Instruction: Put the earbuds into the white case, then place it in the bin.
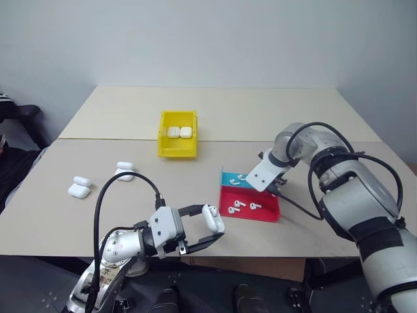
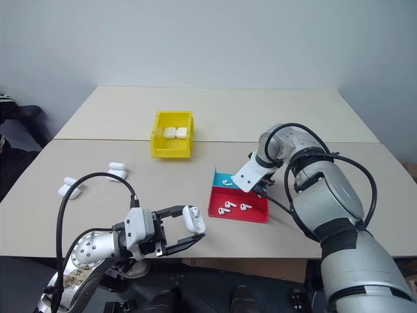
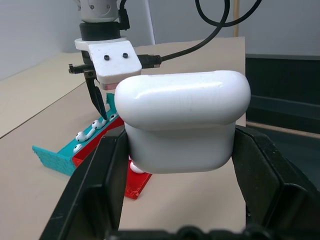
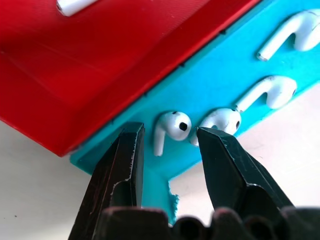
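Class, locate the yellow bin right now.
The yellow bin sits mid-table toward the far side, beyond the red-and-teal tray, holding two white cases.

**Around the tray**

The tray (image 1: pixel 266 214) sits on the table (image 1: pixel 215 104), earbuds (image 1: pixel 237 205) lying in it. Behind it and to its left stands the bin (image 1: pixel 176 151) — two cases inside. Further left of the tray, well apart, lie more cases (image 1: pixel 79 188). Before the tray and to its left, one case (image 1: pixel 213 218) is off the table — between the left gripper (image 1: pixel 210 228) fingers. The right gripper (image 4: pixel 169 145) is over the tray's far part.
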Robot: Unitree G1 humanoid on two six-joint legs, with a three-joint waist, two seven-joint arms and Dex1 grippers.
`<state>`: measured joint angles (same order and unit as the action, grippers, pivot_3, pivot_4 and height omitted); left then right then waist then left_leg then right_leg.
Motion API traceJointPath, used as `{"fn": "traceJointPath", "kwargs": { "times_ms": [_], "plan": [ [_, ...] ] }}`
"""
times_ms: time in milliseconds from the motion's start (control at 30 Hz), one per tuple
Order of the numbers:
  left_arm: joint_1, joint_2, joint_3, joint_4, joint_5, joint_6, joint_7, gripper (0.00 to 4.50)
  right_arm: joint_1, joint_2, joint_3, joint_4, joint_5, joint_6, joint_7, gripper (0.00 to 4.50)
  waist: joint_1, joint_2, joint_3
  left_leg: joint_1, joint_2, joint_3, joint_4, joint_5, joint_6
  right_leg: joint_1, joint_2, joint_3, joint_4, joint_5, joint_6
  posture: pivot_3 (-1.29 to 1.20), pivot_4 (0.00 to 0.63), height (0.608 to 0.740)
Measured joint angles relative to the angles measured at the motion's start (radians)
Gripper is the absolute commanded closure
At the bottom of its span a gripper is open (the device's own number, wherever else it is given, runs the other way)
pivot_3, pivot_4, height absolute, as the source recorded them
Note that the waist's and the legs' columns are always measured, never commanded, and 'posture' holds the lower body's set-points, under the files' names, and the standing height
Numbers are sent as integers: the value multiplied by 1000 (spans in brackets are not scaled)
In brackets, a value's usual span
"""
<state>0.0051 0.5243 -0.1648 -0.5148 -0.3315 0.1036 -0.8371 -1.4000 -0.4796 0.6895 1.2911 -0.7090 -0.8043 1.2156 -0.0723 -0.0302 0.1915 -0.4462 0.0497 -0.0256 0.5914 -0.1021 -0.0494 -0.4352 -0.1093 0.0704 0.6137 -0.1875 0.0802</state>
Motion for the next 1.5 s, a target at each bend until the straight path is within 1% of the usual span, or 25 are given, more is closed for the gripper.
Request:
{"fn": "traceJointPath", "kwargs": {
  "times_ms": [500, 533, 567, 600, 1000, 1500],
  "plan": [
    [12, 0, -6, -18, 14, 2, 17, 1700, -1, 9, 0, 13, -14, 3, -19, 2435, 0, 0, 0, 1, 0, 0, 0, 0, 0, 0, 0, 0, 1, 0, 0, 0, 150, 740],
    [12, 0, -6, -18, 14, 2, 17, 1700, -1, 9, 0, 13, -14, 3, -19, 2810, 0, 0, 0, 1, 0, 0, 0, 0, 0, 0, 0, 0, 1, 0, 0, 0, 150, 740],
    [12, 0, -6, -18, 14, 2, 18, 1700, 0, 9, 0, 14, -14, 3, -19, 2977, 0, 0, 0, 1, 0, 0, 0, 0, 0, 0, 0, 0, 1, 0, 0, 0, 150, 740],
    [12, 0, -6, -18, 15, 2, 18, 1700, 0, 9, 0, 14, -15, 3, -19, 3263, -1, 0, 0, 1, 0, 0, 0, 0, 0, 0, 0, 0, 1, 0, 0, 0, 150, 740],
    [11, 1, -6, -18, 15, 3, 18, 1700, 0, 10, 3, 14, -23, 2, -47, 3263, -1, 0, 0, 1, 0, 0, 0, 0, 0, 0, 0, 0, 1, 0, -1, 0, 150, 740],
    [7, 1, -9, -18, 17, 3, 16, 1700, 0, 11, -1, 14, -14, 1, -38, 3263, -1, 0, 0, 1, 0, -1, 0, 0, 0, 0, 0, 0, 1, 0, -1, 0, 150, 740]
  ]
}}
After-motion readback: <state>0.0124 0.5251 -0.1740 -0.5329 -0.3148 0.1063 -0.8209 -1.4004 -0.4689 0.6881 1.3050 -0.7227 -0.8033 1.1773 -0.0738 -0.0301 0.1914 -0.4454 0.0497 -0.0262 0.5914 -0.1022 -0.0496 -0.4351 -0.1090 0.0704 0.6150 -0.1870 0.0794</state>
